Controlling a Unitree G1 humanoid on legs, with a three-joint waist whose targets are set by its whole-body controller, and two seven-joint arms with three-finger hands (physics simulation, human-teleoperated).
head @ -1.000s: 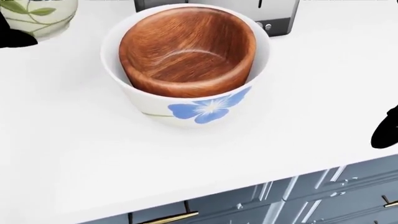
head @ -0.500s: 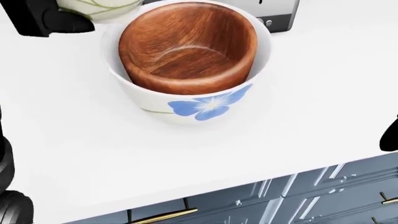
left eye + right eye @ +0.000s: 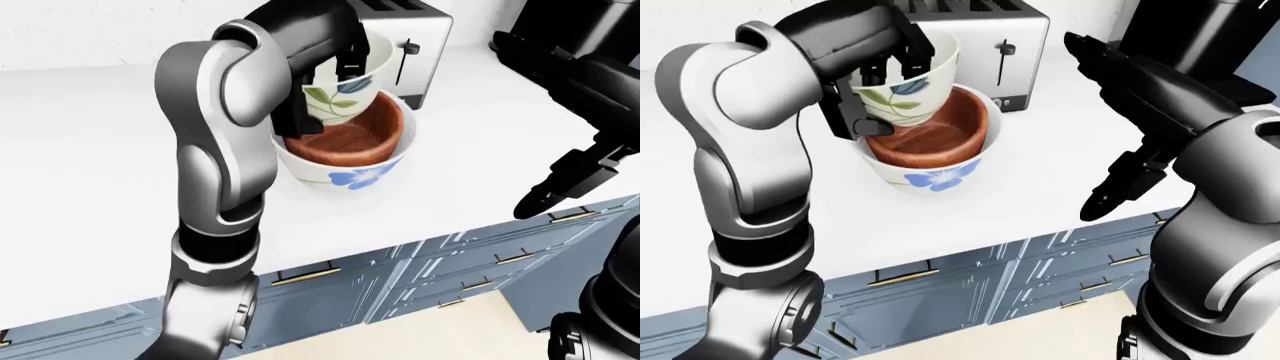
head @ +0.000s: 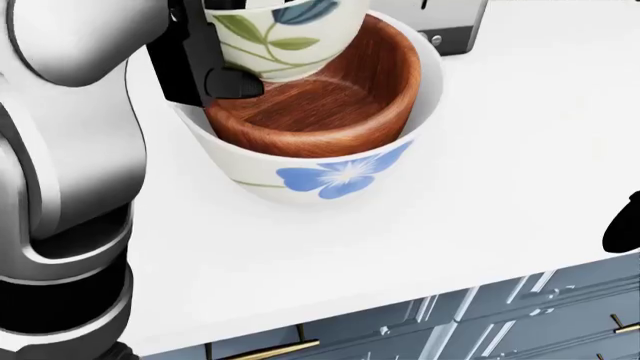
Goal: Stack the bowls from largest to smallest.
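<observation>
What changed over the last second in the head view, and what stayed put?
The left hand, gripping the small leaf-patterned bowl, carried it from the view's top left corner rightward to just over the wooden bowl, slightly tilted and not yet seated. The wooden bowl stayed nested in the blue-flower bowl beside the toaster. The right hand remained low at the view's right edge, empty.

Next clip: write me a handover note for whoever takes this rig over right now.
Left robot hand: shut on the small leaf-pattern bowl, held tilted over the stack.
Right robot hand: holds nothing, held above the white counter, near its front edge; whether it is open or shut cannot be told.
Done: wooden bowl sits inside the large blue-flower bowl, beside the toaster.
Left: lower the small bowl into the wooden one, level it, release, withdraw.
</observation>
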